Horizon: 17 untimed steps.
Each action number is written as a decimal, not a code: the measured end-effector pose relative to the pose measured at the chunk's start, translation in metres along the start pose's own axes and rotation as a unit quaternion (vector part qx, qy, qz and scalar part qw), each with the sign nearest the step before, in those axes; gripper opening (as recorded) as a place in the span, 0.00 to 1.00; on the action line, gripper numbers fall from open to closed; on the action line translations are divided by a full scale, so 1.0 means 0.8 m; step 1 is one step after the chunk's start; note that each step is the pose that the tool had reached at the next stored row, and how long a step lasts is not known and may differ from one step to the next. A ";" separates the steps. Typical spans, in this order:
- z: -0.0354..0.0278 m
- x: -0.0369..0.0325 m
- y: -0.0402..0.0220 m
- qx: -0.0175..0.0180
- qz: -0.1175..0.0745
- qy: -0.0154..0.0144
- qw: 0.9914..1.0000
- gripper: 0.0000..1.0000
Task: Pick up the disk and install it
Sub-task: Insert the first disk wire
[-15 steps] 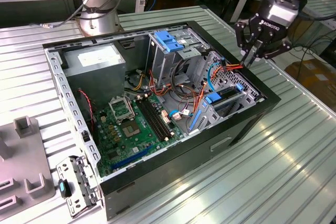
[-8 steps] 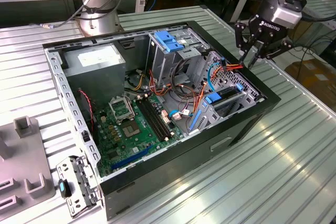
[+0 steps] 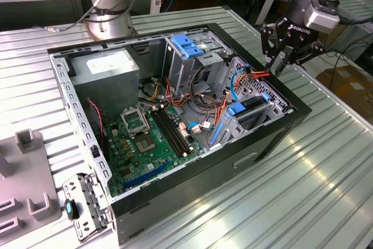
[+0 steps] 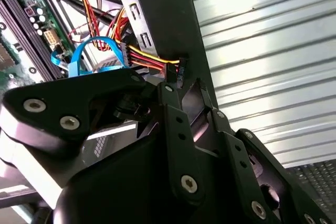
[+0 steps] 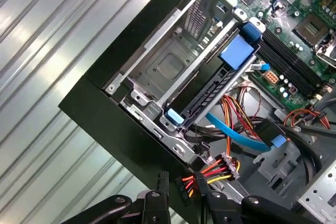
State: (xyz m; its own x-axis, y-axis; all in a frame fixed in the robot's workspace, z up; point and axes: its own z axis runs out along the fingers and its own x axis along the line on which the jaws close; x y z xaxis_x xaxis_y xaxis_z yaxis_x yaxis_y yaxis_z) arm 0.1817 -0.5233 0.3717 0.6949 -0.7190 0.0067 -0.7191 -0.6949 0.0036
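Observation:
The disk (image 5: 210, 92) is a dark flat drive with blue side rails. It sits in the metal drive bay (image 5: 168, 66) at the case's corner, a blue tab at each end. In the exterior view the disk (image 3: 252, 107) lies low in the case on the exterior view's right. My gripper (image 3: 277, 62) hangs above the case's edge just behind the bay, open and holding nothing. In the first wrist view the black plug of a red, yellow and black power cable (image 5: 182, 186) hangs close to the gripper (image 5: 181, 205), between its fingers.
The open black computer case (image 3: 192, 173) lies on a ribbed metal table (image 3: 303, 202). Inside are the motherboard (image 3: 145, 138), a tall metal cage with a light-blue block (image 3: 187, 45), a thin blue cable (image 5: 236, 136) and loose wires. Grey fixtures (image 3: 29, 173) stand on the exterior view's left.

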 end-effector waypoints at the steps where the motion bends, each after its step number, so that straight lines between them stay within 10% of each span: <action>1: 0.0006 0.0000 -0.0001 0.000 -0.012 0.000 1.000 0.33; 17: 0.0075 -0.0036 -0.0035 0.001 -0.101 0.000 0.995 0.33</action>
State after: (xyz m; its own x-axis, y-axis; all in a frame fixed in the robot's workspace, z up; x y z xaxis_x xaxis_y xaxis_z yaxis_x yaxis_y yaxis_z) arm 0.1817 -0.5193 0.3657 0.8251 -0.5649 0.0070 -0.5650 -0.8251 0.0023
